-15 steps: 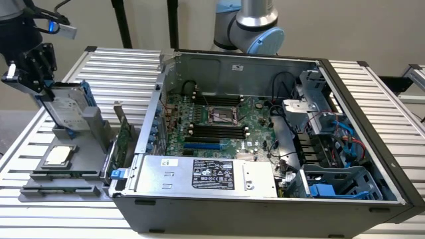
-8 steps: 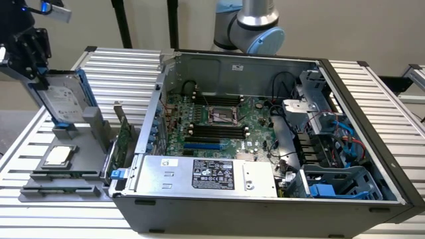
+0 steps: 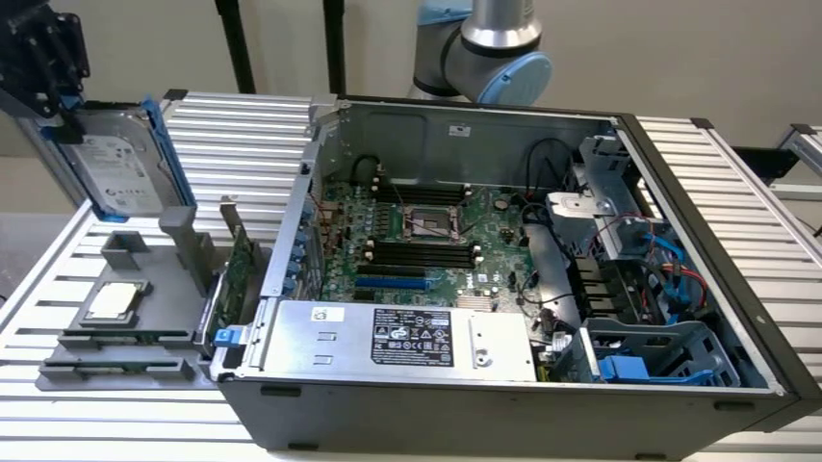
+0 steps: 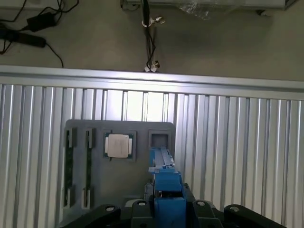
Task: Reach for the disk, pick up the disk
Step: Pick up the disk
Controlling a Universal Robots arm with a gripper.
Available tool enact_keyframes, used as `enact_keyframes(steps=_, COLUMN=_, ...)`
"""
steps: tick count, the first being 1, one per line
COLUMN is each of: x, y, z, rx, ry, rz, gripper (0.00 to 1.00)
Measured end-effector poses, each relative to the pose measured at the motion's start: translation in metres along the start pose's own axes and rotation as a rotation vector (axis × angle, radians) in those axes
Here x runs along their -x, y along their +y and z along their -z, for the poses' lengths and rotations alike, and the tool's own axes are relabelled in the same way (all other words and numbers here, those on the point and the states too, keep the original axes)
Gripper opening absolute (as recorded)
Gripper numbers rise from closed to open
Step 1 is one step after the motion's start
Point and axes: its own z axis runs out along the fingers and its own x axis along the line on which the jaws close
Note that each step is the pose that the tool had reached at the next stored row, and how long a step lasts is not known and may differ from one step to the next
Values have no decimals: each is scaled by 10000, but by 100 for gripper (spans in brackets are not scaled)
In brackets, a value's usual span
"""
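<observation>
Logging largest to smallest, we place everything relative to the grey holder tray (image 3: 77, 371).

- The open computer case (image 3: 514, 260) stands just beside the tray, on the exterior view's right.
- The disk (image 3: 115, 168) hangs above the tray's far end and, as we judge it, does not touch the tray.
- The disk's long axis is near upright, running from the gripper (image 3: 58, 115) down towards the tray. No reach gap remains between the two.
- The pincer is clenched on the disk's upper end, with blue rail between its jaws in the wrist view.
- The small CPU chip (image 3: 114, 300) sits in its tray pocket, near the disk's lower edge.
</observation>
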Motion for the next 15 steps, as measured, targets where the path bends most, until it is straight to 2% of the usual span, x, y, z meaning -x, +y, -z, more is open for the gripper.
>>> enact_keyframes(steps=6, x=-23, y=-125, z=275, rx=0, ry=-7, rz=18, gripper=33)
enact_keyframes(steps=15, x=-87, y=-468, z=690, rx=5, ry=-52, rz=33, gripper=33)
